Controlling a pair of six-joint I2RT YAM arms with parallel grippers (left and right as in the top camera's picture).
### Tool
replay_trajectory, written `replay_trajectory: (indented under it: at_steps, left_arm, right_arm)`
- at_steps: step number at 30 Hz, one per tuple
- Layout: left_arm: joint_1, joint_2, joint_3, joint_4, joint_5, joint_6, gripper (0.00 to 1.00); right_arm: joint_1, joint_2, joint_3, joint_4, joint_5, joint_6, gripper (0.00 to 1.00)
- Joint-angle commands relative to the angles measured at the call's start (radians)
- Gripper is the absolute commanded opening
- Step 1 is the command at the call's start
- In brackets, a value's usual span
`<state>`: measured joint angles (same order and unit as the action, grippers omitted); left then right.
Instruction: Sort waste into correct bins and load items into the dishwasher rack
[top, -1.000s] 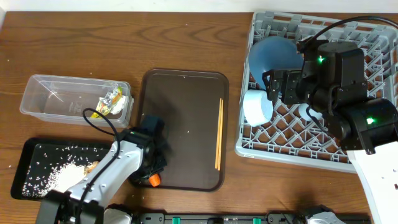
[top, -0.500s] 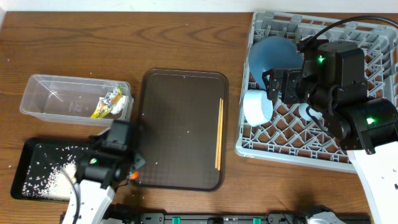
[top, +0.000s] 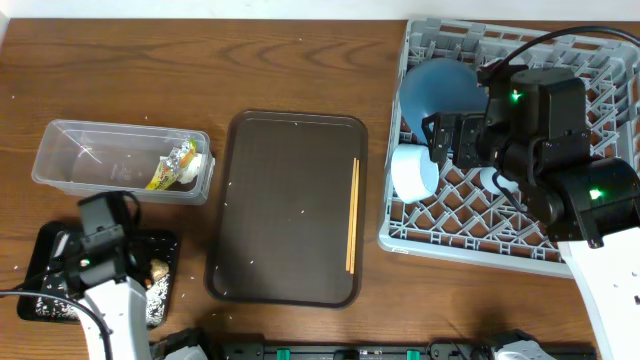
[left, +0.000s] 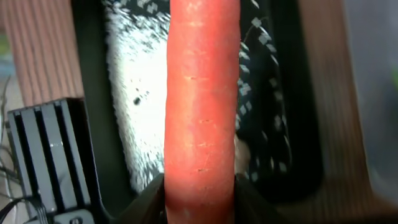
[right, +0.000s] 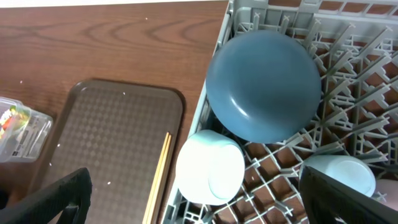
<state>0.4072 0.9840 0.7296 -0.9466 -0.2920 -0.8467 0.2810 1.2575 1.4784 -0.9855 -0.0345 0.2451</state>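
done: plate, bowl in rack
left gripper: grasping carrot over black tray
right gripper: spread wide, empty
todo: chopsticks

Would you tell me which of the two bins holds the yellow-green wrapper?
The clear plastic tub: the wrapper lies at its right end, while the black tray holds rice.

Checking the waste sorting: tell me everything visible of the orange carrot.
The orange carrot is a smooth, straight, evenly orange stick with faint cross lines on its skin. In the left wrist view it runs up the frame, its near end between the fingers of the left pincer, which flank it closely. Behind it lie the black tray and white rice grains; it appears held above them.
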Motion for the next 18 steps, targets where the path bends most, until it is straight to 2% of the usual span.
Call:
replay_trajectory:
  at_steps: [1,4,10,14,18]
  left_arm:
    - [0.082,0.050,-0.006,0.062,0.075,0.088,0.37]
    - [0.116,0.098,-0.006,0.123,0.172,0.137,0.44]
    - [0.126,0.109,0.028,0.159,0.240,0.173,0.52]
    - [0.118,0.071,0.142,0.117,0.425,0.340,0.63]
    - [0.047,0.045,0.247,0.092,0.698,0.609,0.64]
  right_arm:
    - [0.008,0.002,0.000,-0.006,-0.007,0.001,0.99]
    - [0.008,0.002,0.000,-0.006,-0.008,0.001,0.99]
    - [0.008,0.002,0.000,-0.019,-0.007,0.000,0.99]
    - [0.008,0.002,0.000,-0.020,-0.006,0.000,0.99]
    - [0.007,0.002,0.000,-0.012,0.018,0.001,0.99]
